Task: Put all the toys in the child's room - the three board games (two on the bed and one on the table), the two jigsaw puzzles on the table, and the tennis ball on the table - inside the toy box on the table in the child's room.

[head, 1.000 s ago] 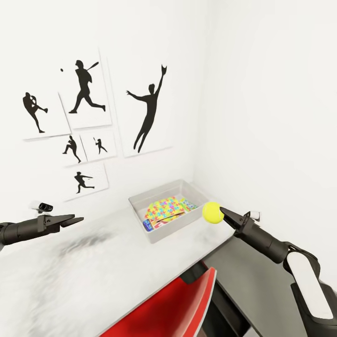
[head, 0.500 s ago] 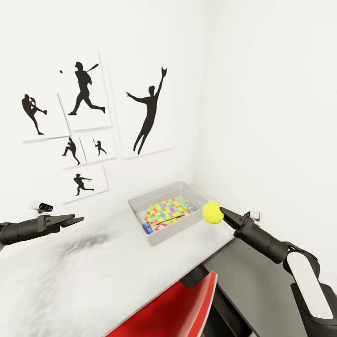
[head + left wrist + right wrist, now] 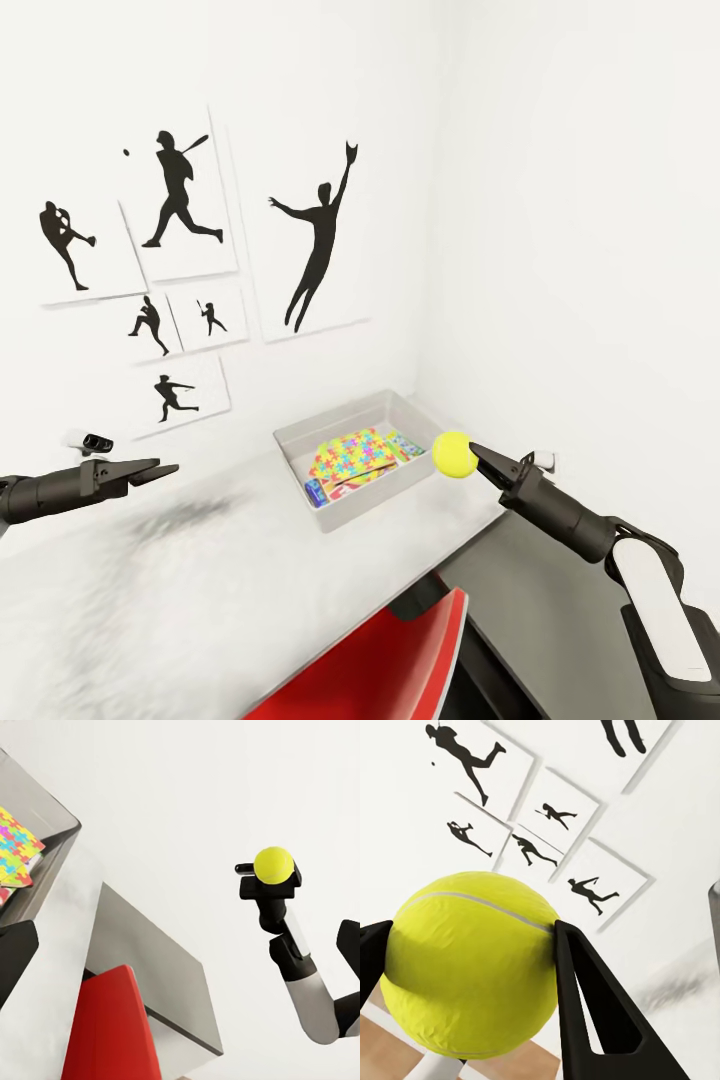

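Above counter:
Right gripper: jaws clenched on tennis ball, just beside toy box rim
Left gripper: jaws parted, empty
Toy box: jigsaw puzzle atop board games

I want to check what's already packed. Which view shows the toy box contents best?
The head view: the toy box lies open from above, a jigsaw puzzle on top. The left wrist view catches one corner; the right wrist view a sliver of rim.

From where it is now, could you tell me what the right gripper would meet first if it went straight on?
Probably the wall with its pictures; it holds the ball beside the toy box, but depth is unclear.
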### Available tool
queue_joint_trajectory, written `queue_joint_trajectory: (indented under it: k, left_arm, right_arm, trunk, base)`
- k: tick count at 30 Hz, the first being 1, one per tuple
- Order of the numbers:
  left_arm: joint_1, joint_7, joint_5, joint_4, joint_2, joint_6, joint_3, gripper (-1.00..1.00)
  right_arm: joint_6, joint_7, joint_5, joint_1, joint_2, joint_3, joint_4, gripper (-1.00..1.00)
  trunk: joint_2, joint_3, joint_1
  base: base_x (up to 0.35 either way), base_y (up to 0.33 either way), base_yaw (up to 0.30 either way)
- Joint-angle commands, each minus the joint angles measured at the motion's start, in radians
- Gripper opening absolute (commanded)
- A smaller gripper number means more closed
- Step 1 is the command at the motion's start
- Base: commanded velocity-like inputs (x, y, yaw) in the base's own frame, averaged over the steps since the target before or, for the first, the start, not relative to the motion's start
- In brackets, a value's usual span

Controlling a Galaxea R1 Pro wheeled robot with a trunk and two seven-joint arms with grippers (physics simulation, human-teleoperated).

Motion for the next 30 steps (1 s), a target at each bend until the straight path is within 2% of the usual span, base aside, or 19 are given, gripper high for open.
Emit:
queue_joint_trajectory:
  k: [1, 9, 10, 11, 12, 16, 23, 27, 30]
  left_arm:
    - [-0.001, -0.003, 0.0, 0.0, 0.0, 0.011, -0.001, 1.0]
    - [-0.001, -0.003, 0.002, 0.0, 0.0, 0.01, 0.0, 1.0]
    - [-0.001, -0.003, 0.002, 0.0, 0.001, 0.009, 0.0, 1.0]
    - [-0.001, -0.003, 0.002, 0.0, 0.001, 0.009, 0.0, 1.0]
    - [-0.001, -0.003, 0.001, 0.0, 0.001, 0.009, 0.0, 1.0]
    - [-0.001, -0.003, 0.001, 0.0, 0.002, 0.009, 0.001, 1.0]
    - [-0.001, -0.003, 0.002, 0.0, 0.002, 0.009, 0.001, 1.0]
    - [-0.001, -0.003, 0.002, 0.0, 0.002, 0.009, 0.001, 1.0]
    - [-0.001, -0.003, 0.002, 0.0, 0.001, 0.009, 0.0, 1.0]
  right_arm:
    - [0.007, 0.001, -0.003, -0.001, 0.0, -0.001, 0.0, -1.0]
    - [0.006, -0.002, 0.001, -0.001, 0.0, 0.001, 0.0, -1.0]
    - [0.006, -0.002, 0.011, -0.001, 0.002, 0.002, 0.0, -1.0]
    - [0.006, -0.004, 0.058, -0.001, 0.008, 0.003, 0.0, -1.0]
    - [0.005, -0.005, 0.074, -0.001, 0.01, 0.004, 0.0, -1.0]
    - [0.003, -0.007, 0.113, -0.001, 0.013, 0.004, 0.0, -1.0]
    - [-0.024, -0.007, 0.123, -0.001, 0.014, 0.006, 0.0, -1.0]
    - [-0.031, -0.015, 0.129, -0.002, 0.015, 0.035, 0.001, -1.0]
    - [-0.028, -0.116, 0.141, -0.007, 0.016, 0.068, 0.003, -1.0]
  trunk:
    - [-0.002, -0.002, 0.001]
    - [-0.002, -0.002, 0.001]
    - [-0.002, -0.002, 0.001]
    - [-0.002, -0.002, 0.001]
    - [-0.002, -0.002, 0.001]
    - [-0.002, -0.002, 0.001]
    - [-0.002, -0.002, 0.001]
    - [-0.002, -0.002, 0.001]
    - [-0.002, -0.002, 0.001]
  base:
    - [0.014, 0.0, 0.0]
    - [0.003, 0.0, 0.0]
    - [0.0, 0.0, 0.0]
    - [0.0, 0.0, 0.0]
    - [0.0, 0.0, 0.0]
    - [0.0, 0.0, 0.0]
    - [0.0, 0.0, 0.0]
    - [0.0, 0.0, 0.0]
    - [0.0, 0.0, 0.0]
